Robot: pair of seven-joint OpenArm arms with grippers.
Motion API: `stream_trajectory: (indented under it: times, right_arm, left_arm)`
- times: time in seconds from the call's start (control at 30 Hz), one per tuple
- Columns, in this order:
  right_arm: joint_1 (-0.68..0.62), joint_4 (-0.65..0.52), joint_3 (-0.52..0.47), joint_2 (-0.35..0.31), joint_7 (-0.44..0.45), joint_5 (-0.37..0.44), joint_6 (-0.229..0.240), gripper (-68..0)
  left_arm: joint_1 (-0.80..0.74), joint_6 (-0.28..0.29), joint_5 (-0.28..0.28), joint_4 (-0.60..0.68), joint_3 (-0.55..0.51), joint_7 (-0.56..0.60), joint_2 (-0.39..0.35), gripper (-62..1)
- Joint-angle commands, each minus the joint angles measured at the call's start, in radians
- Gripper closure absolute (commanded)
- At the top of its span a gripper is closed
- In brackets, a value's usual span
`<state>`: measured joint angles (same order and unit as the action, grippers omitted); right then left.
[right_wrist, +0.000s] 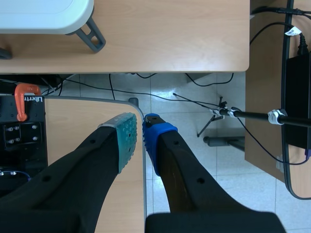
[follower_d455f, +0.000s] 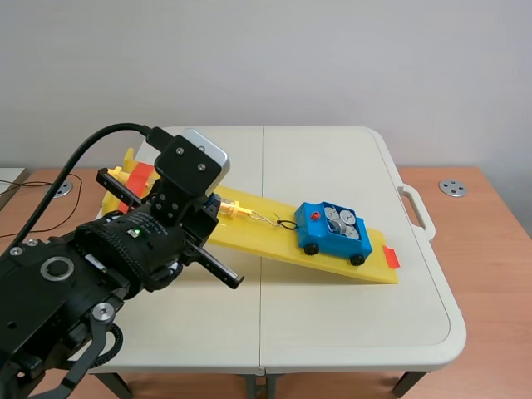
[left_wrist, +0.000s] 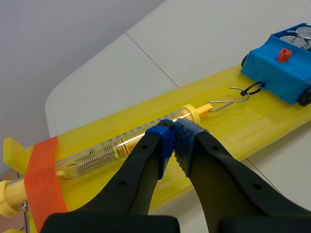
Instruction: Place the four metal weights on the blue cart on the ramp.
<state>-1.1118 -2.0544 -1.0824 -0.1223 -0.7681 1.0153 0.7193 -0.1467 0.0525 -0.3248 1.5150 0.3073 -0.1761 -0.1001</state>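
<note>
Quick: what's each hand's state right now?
Left hand: closed, holding nothing, tips at the scale.
Right hand: closed, holding nothing.

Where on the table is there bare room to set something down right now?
Bare table lies between the ramp and the far edge, and again between the ramp and the near edge, right of the left arm. Crowded: the left side, where the left gripper sits over the spring scale on the ramp.

White folding table [follower_d455f: 349, 324]; orange clamp [right_wrist: 19, 107]; black box [right_wrist: 299, 102] on desk.
</note>
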Motion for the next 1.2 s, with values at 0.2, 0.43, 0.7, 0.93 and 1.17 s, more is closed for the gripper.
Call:
stream_trajectory:
  times: [0.2, 0.43, 0.7, 0.93, 1.17]
  right_arm:
    - [-0.038, -0.077, -0.041, 0.000, 0.048, 0.074, 0.026, -7.4]
    - [-0.038, -0.077, -0.041, 0.000, 0.048, 0.074, 0.026, -7.4]
    - [-0.038, -0.077, -0.041, 0.000, 0.048, 0.074, 0.026, -7.4]
    - [-0.035, -0.077, -0.042, -0.003, 0.065, 0.092, 0.026, -7.4]
    - [0.035, -0.077, -0.041, -0.055, 0.087, 0.102, 0.026, -7.5]
  left_arm:
    - [0.050, -0.066, 0.021, 0.087, -0.021, 0.105, 0.016, -2.9]
    - [0.050, -0.066, 0.021, 0.087, -0.021, 0.105, 0.016, -2.9]
    - [0.050, -0.066, 0.021, 0.088, -0.021, 0.105, 0.016, -2.9]
    - [0.041, -0.066, 0.040, 0.164, -0.021, 0.089, -0.018, -2.9]
    - [-0.035, -0.065, 0.087, 0.294, -0.021, 0.064, -0.103, -2.9]
